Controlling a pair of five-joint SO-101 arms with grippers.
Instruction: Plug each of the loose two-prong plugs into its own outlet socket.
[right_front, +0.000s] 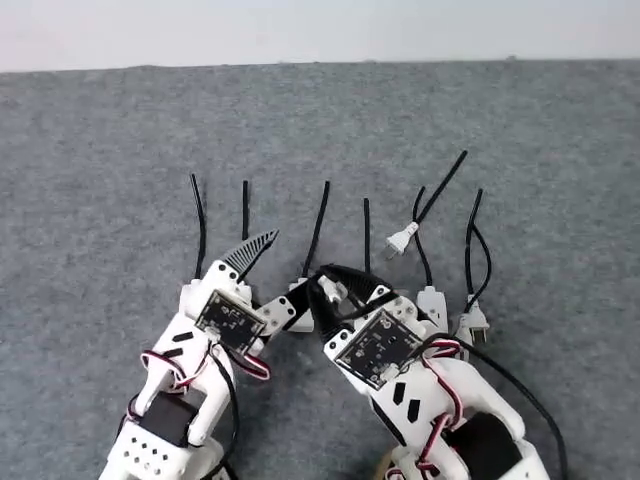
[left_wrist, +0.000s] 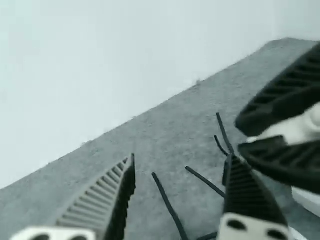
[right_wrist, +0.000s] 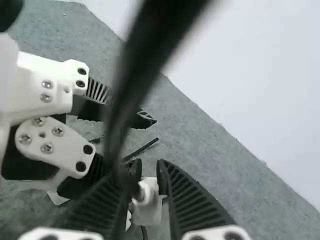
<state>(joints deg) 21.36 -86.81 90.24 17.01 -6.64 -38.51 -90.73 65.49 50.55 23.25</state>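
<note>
Plug (right_wrist: 145, 201), white two-prong, pinched between the fingers of the right gripper (right_wrist: 149, 175); its black cord (right_wrist: 145, 65) runs up past the wrist camera. Position: middle of the worktop (right_front: 90, 160), toward the front edge. Left gripper (left_wrist: 180, 170) just beside it on the left, fingers spread wide, nothing between them. Second loose plug (right_front: 401, 240) lies farther back and to the right, apart from the grippers. White outlet socket (right_front: 432, 303) sits right of the right gripper, and a third plug (right_front: 474, 322) lies just beyond that. Several black cords fan toward the back edge.
</note>
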